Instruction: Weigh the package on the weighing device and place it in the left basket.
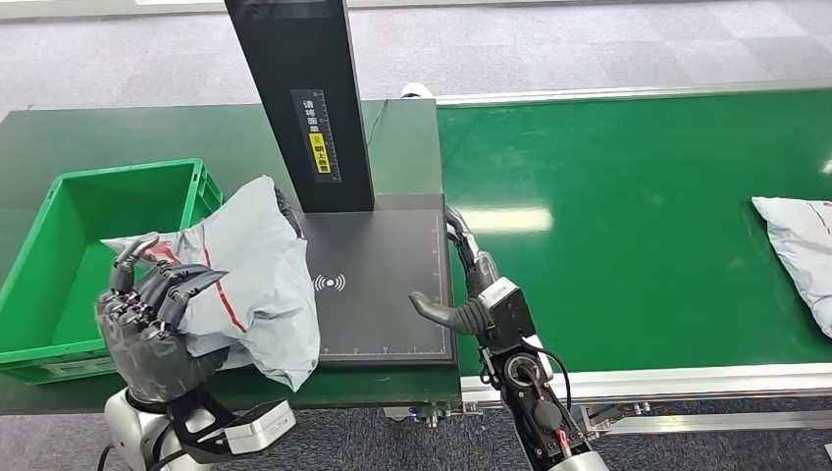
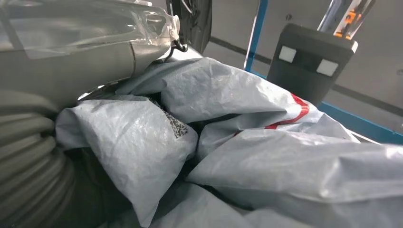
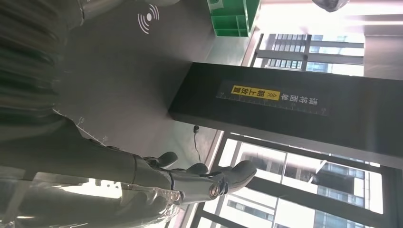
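Head view: my left hand grips the grey package, fingers curled over its crumpled near end, holding it above the gap between the green basket and the black weighing plate. The package's far edge overlaps the plate's left border and sits just beside the dark upright post. The basket lies open to my left, its right wall near the package. My right hand rests at the plate's right edge, fingers apart and holding nothing, with the green conveyor belt beside it. A second grey parcel lies at the belt's far right, well apart. The package is a wrinkled grey poly bag with red markings and a printed code patch.
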### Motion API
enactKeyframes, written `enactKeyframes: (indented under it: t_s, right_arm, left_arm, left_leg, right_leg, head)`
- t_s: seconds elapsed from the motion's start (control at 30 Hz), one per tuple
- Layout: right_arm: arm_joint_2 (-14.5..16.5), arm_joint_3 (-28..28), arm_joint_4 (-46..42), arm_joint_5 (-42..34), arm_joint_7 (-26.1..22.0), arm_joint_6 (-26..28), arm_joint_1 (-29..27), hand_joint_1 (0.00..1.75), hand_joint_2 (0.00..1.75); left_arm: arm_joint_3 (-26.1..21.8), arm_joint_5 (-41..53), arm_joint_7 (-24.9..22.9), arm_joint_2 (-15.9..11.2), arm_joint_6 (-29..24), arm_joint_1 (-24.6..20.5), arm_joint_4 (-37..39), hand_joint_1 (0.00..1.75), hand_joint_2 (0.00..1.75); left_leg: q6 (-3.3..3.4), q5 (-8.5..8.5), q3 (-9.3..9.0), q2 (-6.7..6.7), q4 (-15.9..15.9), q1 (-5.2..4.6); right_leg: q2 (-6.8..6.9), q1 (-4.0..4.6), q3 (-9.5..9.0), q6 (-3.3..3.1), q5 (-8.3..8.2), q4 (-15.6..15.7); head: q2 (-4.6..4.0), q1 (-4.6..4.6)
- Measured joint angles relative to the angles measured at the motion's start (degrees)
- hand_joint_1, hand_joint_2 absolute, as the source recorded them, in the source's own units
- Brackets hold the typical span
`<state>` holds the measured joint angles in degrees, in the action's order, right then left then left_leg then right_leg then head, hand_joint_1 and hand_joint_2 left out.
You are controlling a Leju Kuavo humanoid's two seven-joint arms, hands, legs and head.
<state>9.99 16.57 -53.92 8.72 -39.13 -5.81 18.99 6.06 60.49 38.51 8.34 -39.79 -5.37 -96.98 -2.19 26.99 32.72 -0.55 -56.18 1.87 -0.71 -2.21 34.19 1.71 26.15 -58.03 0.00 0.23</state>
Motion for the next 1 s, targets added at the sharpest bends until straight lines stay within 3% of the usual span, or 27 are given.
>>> enactKeyframes:
  t_s: [0.13, 0.33, 0.63, 0.8, 1.0]
  right_arm:
    - [0.00, 0.01, -0.05, 0.06, -0.10, 0.52, -0.76, 0.00, 1.75]
    - [-0.02, 0.00, -1.42, 0.20, -0.21, 1.07, -3.38, 0.00, 1.75]
    - [-0.02, 0.01, -2.22, 0.31, -0.03, 1.14, -4.14, 0.00, 1.75]
    - [-0.08, -0.01, -4.10, 0.77, 1.10, 1.32, -5.28, 0.00, 1.75]
    - [-0.19, -0.02, -4.85, 1.26, 1.54, 1.02, -5.93, 0.00, 1.75]
  left_arm:
    - [-4.52, 2.63, 0.00, -0.01, 0.01, -4.56, 2.22, 1.75, 1.75]
    - [-16.75, 5.01, 0.00, -0.01, 0.01, -13.84, 12.07, 1.75, 1.75]
    - [-22.12, 5.91, -0.16, 0.14, 0.01, -17.17, 17.62, 1.75, 1.75]
    - [-29.75, 10.81, -5.03, -0.04, 0.01, -22.09, 26.87, 1.75, 1.75]
    - [-38.31, 13.08, -9.98, -2.39, -0.01, -25.84, 36.76, 1.75, 1.75]
  left_leg:
    - [0.00, -0.02, -0.01, 0.02, 0.00, 0.00]
    - [-0.02, -0.05, -0.06, -0.13, 0.00, 0.01]
    - [-0.01, 0.00, 0.01, -0.11, -0.01, -0.01]
    - [-0.02, -0.02, -0.03, -0.19, 0.00, 0.02]
    - [-0.03, -0.04, -0.03, -0.19, 0.00, 0.03]
  right_leg:
    - [0.01, 0.00, -0.01, 0.00, -0.01, 0.00]
    - [-0.06, 0.02, 0.01, -0.03, -0.04, -0.02]
    - [-0.06, 0.00, 0.06, -0.02, -0.03, 0.00]
    - [-0.12, 0.02, 0.05, -0.04, -0.04, -0.02]
    - [-0.16, 0.03, 0.06, -0.04, -0.04, -0.04]
  head:
    - [0.00, 0.00]
    - [0.00, -0.01]
    - [0.00, -0.01]
    - [0.00, -0.01]
    - [0.00, 0.01]
